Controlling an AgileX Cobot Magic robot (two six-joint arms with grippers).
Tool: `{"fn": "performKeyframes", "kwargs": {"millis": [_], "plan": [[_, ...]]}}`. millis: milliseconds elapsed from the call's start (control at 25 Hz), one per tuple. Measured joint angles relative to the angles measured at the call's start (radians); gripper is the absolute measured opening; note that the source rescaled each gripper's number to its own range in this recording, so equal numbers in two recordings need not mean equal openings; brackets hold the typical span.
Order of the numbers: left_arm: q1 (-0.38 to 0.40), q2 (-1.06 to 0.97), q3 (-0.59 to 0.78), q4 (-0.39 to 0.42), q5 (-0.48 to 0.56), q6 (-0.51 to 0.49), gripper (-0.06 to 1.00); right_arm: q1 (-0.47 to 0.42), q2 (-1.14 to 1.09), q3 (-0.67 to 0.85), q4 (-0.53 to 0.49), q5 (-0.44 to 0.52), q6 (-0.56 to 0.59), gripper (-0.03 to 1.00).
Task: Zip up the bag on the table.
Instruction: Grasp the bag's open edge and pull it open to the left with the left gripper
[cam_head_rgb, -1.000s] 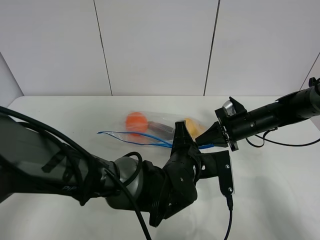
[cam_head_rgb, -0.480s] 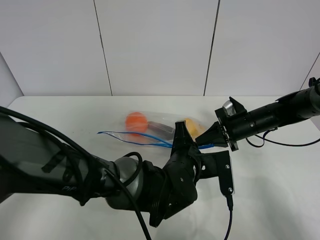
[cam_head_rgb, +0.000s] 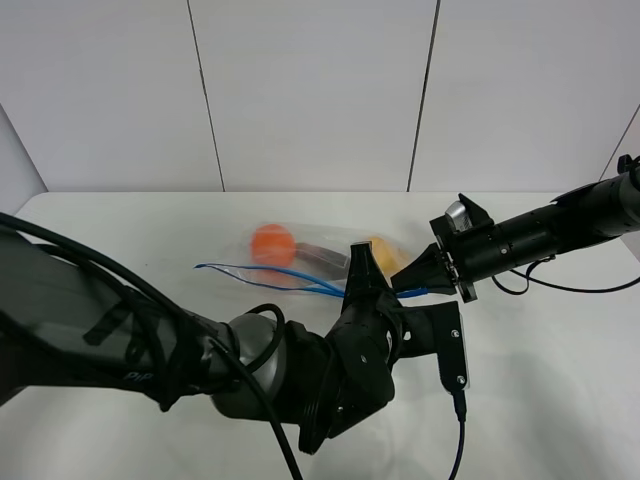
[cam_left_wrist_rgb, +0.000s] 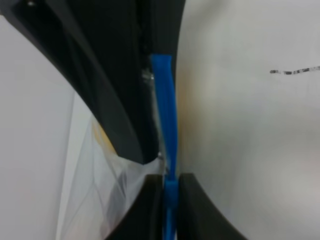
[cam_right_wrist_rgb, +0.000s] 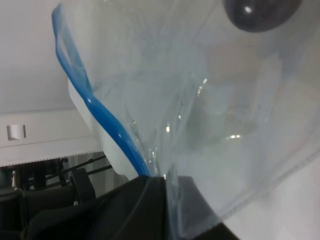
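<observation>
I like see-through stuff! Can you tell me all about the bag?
The bag is clear, crinkly plastic with a blue zipper strip along one edge. It lies on the white table, with orange, purple and yellow fruit inside. The left gripper and the right gripper both pinch the strip, close together.

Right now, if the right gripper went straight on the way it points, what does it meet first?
The right gripper is shut on the bag; ahead, probably the left gripper first, depth unclear.
</observation>
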Motion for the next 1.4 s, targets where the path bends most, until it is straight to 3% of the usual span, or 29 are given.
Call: {"fn": "performKeyframes", "kwargs": {"millis": [680, 880, 1160, 1400], "plan": [[0.031, 0.000, 0.000, 0.012, -0.016, 0.002, 0.00, 0.000, 0.000, 0.000, 0.010, -0.014, 0.000, 0.00], [0.039, 0.000, 0.000, 0.015, -0.018, 0.048, 0.00, 0.000, 0.000, 0.000, 0.014, -0.019, 0.000, 0.00], [0.044, 0.000, 0.000, -0.066, 0.060, 0.147, 0.00, 0.000, 0.000, 0.000, 0.014, -0.019, 0.000, 0.00], [0.049, 0.000, 0.000, -0.097, 0.081, 0.158, 0.00, 0.000, 0.000, 0.000, 0.013, -0.019, 0.000, 0.00]]}}
